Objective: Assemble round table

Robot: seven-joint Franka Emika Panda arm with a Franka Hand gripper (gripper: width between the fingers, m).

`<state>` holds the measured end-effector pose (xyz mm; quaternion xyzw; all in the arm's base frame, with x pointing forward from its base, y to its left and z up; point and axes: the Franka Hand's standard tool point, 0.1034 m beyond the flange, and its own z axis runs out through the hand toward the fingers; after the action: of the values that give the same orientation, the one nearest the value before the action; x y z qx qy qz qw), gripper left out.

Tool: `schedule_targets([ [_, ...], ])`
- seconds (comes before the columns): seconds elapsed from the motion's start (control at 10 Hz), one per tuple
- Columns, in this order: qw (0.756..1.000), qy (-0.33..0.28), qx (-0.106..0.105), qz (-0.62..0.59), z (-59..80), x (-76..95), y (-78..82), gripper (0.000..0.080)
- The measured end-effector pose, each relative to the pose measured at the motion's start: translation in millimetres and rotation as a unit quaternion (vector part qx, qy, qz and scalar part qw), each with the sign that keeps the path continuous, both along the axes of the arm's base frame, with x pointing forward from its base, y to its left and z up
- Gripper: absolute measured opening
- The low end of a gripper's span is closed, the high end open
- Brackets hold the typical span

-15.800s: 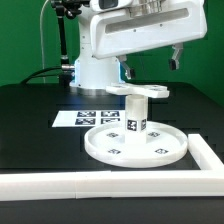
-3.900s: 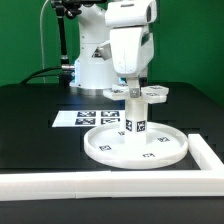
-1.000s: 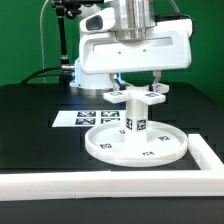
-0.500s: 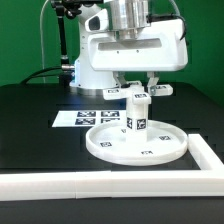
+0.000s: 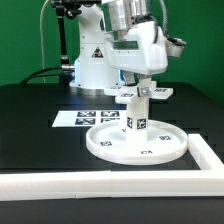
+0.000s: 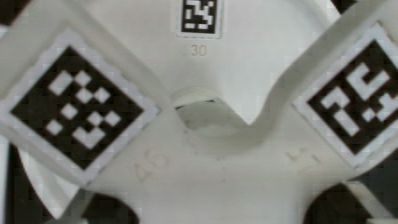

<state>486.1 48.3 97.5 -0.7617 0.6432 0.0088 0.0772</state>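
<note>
One cross-shaped piece (image 5: 140, 94) sat atop the cylindrical post (image 5: 137, 120), upright on the round disc (image 5: 135, 143) on the table (image 5: 40, 120). Tool (image 5: 141, 90) gripped it, wrist turned since a second earlier; likely screwing.

White cross-shaped piece (image 6: 214, 150) with black-and-white square tags (image 6: 71, 95).

A green wall (image 5: 25, 40) stands behind the black table (image 5: 30, 150) (evenly lit, matte).
</note>
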Motion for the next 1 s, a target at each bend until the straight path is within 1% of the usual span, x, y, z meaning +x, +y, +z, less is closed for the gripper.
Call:
schedule_targets([
  [0.2,0.992,0.016,0.019,-0.124,-0.4,-2.6,-0.1,0.0455],
  [0.3,0.983,0.022,0.03,-0.18,-0.3,-2.5,-0.5,0.0455],
  [0.4,0.977,0.026,0.036,-0.211,-0.2,-2.4,-0.7,0.0455],
  [0.6,0.972,0.028,0.04,-0.229,-0.2,-2.3,-0.8,0.0455],
  [0.7,0.972,0.028,0.042,-0.229,-0.5,-2.6,0.4,0.052],
  [0.8,0.975,0.027,0.041,-0.219,-0.5,-2.8,1.0,0.0624],
  [0.9,0.978,0.031,0.044,-0.203,3.4,-3.5,3.3,0.0624],
  [1.0,0.98,0.03,0.047,-0.192,10.6,-3.0,5.2,0.0644],
])
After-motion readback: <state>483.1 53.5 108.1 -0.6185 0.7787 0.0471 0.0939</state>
